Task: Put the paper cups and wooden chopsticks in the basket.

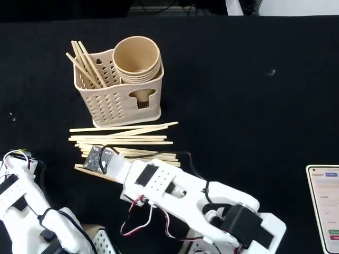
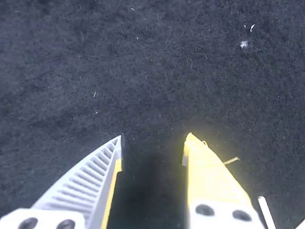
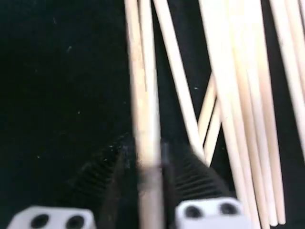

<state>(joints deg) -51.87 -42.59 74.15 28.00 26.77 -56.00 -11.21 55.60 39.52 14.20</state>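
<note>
A beige slotted basket (image 1: 114,100) stands at the back left of the black table. A stack of paper cups (image 1: 136,55) sits in it, with several wooden chopsticks (image 1: 85,61) upright beside them. More chopsticks (image 1: 127,138) lie in a loose pile just in front of the basket. My right gripper (image 1: 92,159) is at the pile's near left end. In the right wrist view, the right gripper (image 3: 150,160) is closing on a chopstick (image 3: 143,95) that runs out between its fingers. My left gripper (image 2: 152,143) hangs open over bare black cloth, and the left arm (image 1: 18,185) is at the near left corner.
A phone (image 1: 324,206) lies at the right edge of the table. The right arm's white body (image 1: 190,198) stretches across the near middle. The table's far right is bare black cloth (image 1: 254,95).
</note>
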